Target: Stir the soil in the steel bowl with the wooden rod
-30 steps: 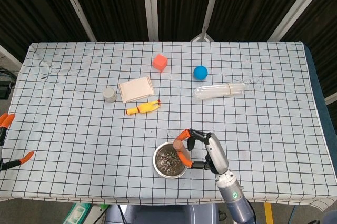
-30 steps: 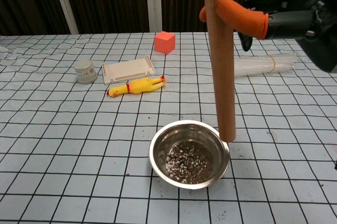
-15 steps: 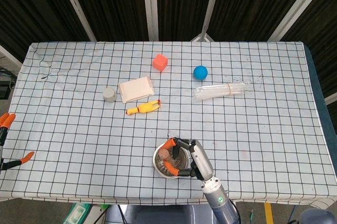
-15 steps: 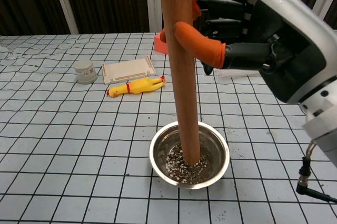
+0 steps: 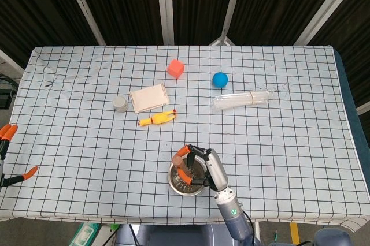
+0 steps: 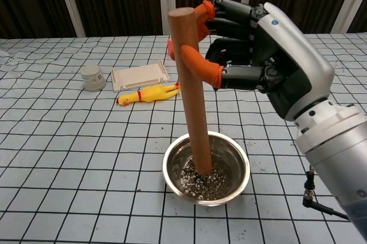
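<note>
A steel bowl [image 6: 241,164] with dark, white-speckled soil [image 6: 213,183] sits near the table's front edge, also seen from the head view as bowl [image 5: 174,182]. A thick wooden rod [image 6: 191,101] stands nearly upright with its lower end in the soil. My right hand [image 6: 258,63] grips the rod near its top between orange fingertips [image 6: 200,66]; in the head view the right hand [image 5: 203,164] hovers over the bowl and the rod [image 5: 184,167] shows end-on. My left hand [image 5: 6,151] is at the far left edge, off the table, holding nothing.
Behind the bowl lie a yellow rubber chicken [image 6: 148,93], a white open box [image 6: 139,75], a small grey canister [image 6: 93,77], a red cube [image 5: 176,69], a blue ball [image 5: 219,79] and a clear plastic bundle [image 5: 241,99].
My right hand carried the rod from beside the bowl's right rim leftward over the bowl and lowered its end into the soil, then shifted slightly further left. The left hand has not moved.
</note>
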You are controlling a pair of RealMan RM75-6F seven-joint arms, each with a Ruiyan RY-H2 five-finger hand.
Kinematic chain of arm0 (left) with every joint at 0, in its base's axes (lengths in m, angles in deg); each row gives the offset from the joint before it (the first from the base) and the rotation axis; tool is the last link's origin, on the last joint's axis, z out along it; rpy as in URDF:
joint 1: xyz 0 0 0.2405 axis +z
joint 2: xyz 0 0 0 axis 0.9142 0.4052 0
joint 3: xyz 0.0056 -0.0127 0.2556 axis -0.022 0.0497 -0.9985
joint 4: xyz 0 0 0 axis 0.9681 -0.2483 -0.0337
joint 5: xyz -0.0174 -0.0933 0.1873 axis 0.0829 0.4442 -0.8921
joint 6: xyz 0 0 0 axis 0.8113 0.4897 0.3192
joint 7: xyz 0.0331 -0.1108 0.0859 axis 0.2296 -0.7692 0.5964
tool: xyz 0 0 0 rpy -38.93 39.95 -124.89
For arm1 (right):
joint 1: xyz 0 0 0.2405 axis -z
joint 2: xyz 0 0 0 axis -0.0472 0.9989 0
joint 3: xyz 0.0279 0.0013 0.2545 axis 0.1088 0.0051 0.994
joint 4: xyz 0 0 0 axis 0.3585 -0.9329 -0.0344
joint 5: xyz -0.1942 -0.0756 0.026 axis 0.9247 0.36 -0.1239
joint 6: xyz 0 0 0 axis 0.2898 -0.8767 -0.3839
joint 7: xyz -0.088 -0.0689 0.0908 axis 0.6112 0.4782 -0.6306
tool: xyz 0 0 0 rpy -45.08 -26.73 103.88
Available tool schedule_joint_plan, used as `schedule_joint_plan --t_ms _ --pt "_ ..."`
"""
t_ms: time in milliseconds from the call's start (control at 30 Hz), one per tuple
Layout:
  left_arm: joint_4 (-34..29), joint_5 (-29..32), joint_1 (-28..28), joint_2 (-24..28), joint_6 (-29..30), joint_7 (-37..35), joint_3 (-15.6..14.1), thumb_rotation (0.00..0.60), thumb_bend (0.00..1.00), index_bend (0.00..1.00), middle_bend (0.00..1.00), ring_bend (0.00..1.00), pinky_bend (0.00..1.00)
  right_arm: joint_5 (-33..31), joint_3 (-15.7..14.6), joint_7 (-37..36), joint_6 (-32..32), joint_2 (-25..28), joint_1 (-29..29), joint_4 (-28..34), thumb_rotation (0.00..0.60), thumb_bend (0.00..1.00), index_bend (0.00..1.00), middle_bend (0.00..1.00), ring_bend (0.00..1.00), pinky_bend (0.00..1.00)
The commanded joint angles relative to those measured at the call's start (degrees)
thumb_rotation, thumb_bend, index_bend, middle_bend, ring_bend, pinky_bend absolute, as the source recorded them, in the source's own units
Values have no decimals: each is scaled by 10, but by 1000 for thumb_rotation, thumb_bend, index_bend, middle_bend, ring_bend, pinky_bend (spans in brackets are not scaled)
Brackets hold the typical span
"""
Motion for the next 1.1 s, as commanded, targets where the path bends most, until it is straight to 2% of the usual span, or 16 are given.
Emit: schedule_joint_plan --t_ms 33,500,1100 --pt "0 0 0 0 0 -1 0 600 63 0 0 0 0 -4 2 -10 -7 -15 0 -23 600 470 822 616 677 672" --pt "-1 -1 0 0 -1 -1 -1 600 63 0 0 0 0 -7 -8 -26 -8 -41 0 -75 600 470 822 616 677 672" --pt "-2 -3 1 1 3 -3 -1 600 62 0 0 0 0 4 14 -5 -34 -21 -3 -27 600 470 822 616 677 672"
